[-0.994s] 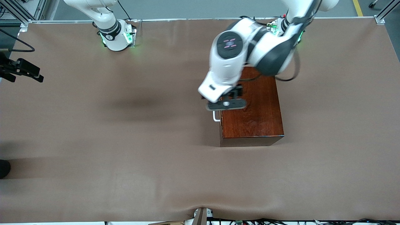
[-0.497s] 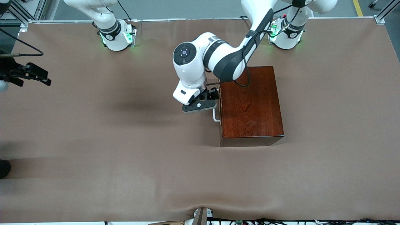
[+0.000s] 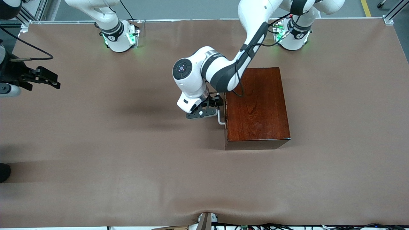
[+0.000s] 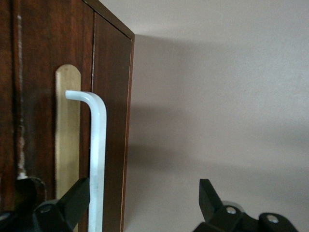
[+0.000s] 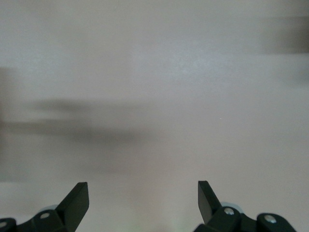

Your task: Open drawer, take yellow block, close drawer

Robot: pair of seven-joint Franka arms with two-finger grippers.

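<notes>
A: Front view first. Where is the left gripper (image 3: 213, 110) sitting relative to the drawer (image 3: 225, 119)?

B: It is hanging just beside the drawer's dark front, on the side facing the right arm's end of the table, with the white handle (image 3: 220, 118) right at its fingers. The handle's long axis is running parallel to the table's short edges, so the pull should be heading toward the right arm's end. The drawer is looking shut, so the yellow block is not showing.

A: And the right gripper (image 3: 51, 80)?

B: It is waiting up over the table's edge at the right arm's end, well apart from the wooden box (image 3: 257, 105). The left arm is far nearer.

A: Left wrist view?

B: The jaws are standing wide, gripping nothing; one finger is seeming to overlap the handle (image 4: 98, 159), though contact is hard to judge.

A: Right wrist view?

B: The right gripper (image 5: 143, 199) is spreading wide over bare table (image 5: 154, 87), empty.

A: Any writing?

B: Nothing readable is showing
</notes>
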